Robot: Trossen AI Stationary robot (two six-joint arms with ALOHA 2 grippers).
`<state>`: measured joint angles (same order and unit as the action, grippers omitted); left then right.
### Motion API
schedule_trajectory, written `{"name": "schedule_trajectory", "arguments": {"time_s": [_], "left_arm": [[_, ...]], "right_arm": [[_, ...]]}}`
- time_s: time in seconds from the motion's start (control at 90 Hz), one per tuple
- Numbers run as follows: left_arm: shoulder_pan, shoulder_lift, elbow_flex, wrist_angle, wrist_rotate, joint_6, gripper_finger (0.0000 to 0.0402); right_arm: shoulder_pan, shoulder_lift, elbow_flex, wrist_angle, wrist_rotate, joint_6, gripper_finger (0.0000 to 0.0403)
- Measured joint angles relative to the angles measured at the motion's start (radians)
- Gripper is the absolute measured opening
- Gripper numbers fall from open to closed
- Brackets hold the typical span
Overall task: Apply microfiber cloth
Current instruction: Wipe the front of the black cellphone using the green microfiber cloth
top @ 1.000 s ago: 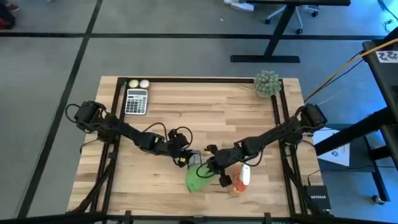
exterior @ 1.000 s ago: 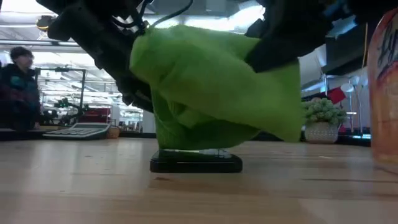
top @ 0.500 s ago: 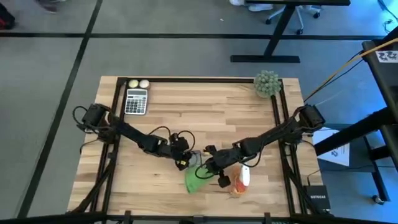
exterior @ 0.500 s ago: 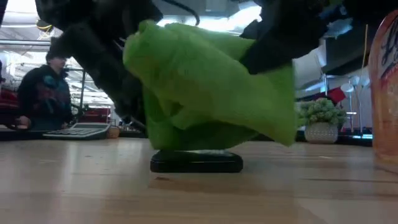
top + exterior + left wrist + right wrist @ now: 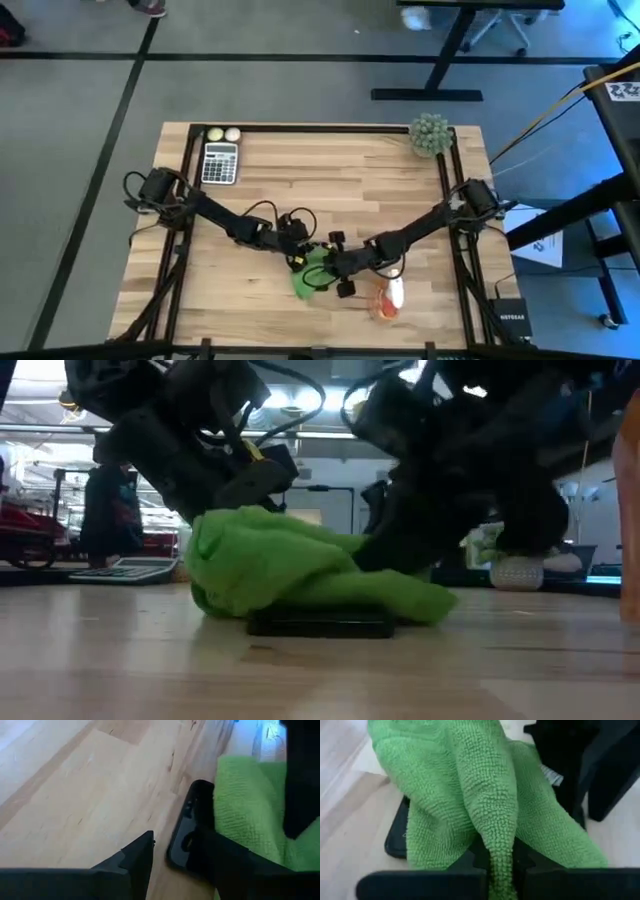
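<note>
Now right claw (image 5: 500, 862) clamping microfiber cloth (image 5: 470, 795).

Both arms are dark, near-black, built of slim jointed links with bulkier rounded housings at the bases by the table's side edges. Loose black cables (image 5: 262, 208) loop beside the left arm's wrist, and a small yellow tag (image 5: 256, 452) shows on the dark body above.

The microfiber cloth (image 5: 300, 575) — bright green, bunched — lies draped over a flat black phone (image 5: 320, 624) near the table's front edge.
</note>
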<state>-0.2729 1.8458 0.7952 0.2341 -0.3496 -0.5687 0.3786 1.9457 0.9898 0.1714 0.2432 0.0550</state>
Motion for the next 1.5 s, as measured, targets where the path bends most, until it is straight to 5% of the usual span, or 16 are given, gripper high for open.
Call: {"name": "schedule_trajectory", "arguments": {"time_s": [0.2, 0.933, 1.344, 1.5], "left_arm": [[0.0, 0.001, -0.002, 0.012, 0.003, 0.008, 0.0156], [0.013, 0.004, -0.002, -0.013, -0.013, -0.001, 0.0156], [0.013, -0.056, -0.009, -0.042, -0.009, 0.011, 0.0156], [0.002, -0.11, -0.006, -0.002, -0.029, 0.012, 0.0156]], "right_arm": [[-0.031, 0.029, 0.029, -0.001, 0.045, 0.024, 0.0007], [-0.011, 0.017, 0.031, -0.088, -0.357, 0.026, 0.0007], [-0.07, -0.119, 0.026, -0.18, -0.226, -0.143, 0.0007], [-0.077, -0.274, 0.029, -0.32, -0.228, -0.117, 0.0007]]}}
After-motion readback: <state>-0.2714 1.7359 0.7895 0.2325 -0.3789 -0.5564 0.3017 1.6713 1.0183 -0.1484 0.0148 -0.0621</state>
